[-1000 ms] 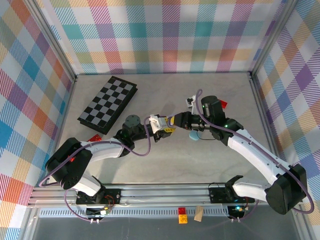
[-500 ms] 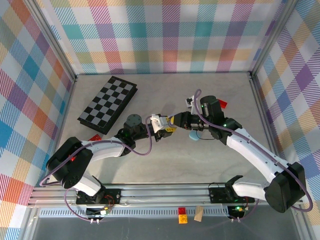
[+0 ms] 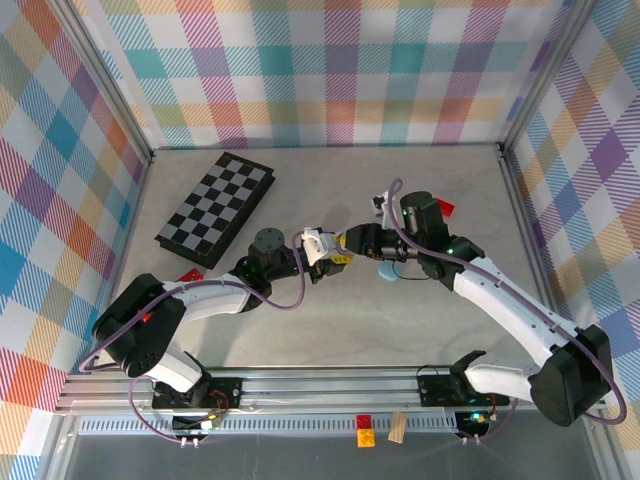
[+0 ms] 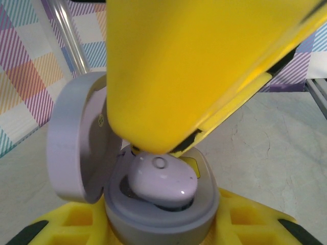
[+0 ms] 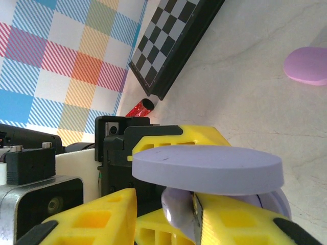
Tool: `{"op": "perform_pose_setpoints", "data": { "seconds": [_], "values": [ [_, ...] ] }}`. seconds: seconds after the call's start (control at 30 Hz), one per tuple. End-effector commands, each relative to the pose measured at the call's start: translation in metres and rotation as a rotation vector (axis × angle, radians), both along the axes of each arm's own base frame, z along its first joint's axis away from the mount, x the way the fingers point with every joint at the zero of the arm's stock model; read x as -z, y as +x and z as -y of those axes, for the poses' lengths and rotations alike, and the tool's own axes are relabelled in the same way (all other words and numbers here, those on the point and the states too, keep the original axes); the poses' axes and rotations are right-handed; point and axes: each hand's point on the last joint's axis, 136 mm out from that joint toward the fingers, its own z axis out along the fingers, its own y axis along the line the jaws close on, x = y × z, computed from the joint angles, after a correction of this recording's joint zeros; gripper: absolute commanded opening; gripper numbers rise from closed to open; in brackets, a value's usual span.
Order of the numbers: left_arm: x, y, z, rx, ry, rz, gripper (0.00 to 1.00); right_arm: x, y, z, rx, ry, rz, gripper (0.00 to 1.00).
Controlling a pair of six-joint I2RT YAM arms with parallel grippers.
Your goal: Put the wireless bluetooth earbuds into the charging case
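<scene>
Chessboard blocks the far left; bare table lies open near centre.

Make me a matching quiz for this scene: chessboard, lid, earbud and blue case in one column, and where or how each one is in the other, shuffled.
1. chessboard
2. lid
3. earbud
4. blue case

A. resting in the lavender case
B. swung open
C. on the table, far left
D. on the table, right of centre

Pairs: 1-C, 2-B, 3-A, 4-D
</scene>
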Motion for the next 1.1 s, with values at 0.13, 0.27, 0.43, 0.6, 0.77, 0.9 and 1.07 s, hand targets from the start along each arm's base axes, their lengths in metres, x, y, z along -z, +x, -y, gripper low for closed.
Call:
{"op": "perform_pose_setpoints", "data": {
  "seconds": [0.13, 0.27, 0.43, 0.6, 0.77, 0.9, 1.07],
  "values": [
    [-0.024, -0.003, 0.003, 0.01, -0.06, 0.055, 0.34, -0.015, -0.006, 0.014, 0.016, -0.018, 0.101, 0.42],
    [-0.027, -0.004, -0.001, 0.011, -0.08, 0.048, 0.34, -0.031, -0.014, 0.015, -0.014, 0.005, 0.172, 0.45],
    [-0.021, -0.009, -0.005, 0.025, -0.064, 0.044, 0.34, -0.059, -0.018, 0.013, -0.047, 0.049, 0.271, 0.49],
    [-0.018, -0.014, -0.007, 0.037, -0.041, 0.043, 0.34, -0.065, -0.01, 0.008, -0.058, 0.016, 0.273, 0.53],
    [-0.017, -0.016, -0.008, 0.042, -0.033, 0.042, 0.34, -0.065, -0.002, -0.001, -0.082, 0.019, 0.265, 0.55],
    [-0.01, -0.014, -0.008, 0.037, -0.021, 0.034, 0.35, -0.066, -0.001, 0.0, -0.077, 0.015, 0.267, 0.56],
    [-0.011, -0.016, -0.009, 0.041, -0.013, 0.044, 0.35, -0.059, 0.003, -0.004, -0.079, 0.013, 0.24, 0.57]
  ]
}}
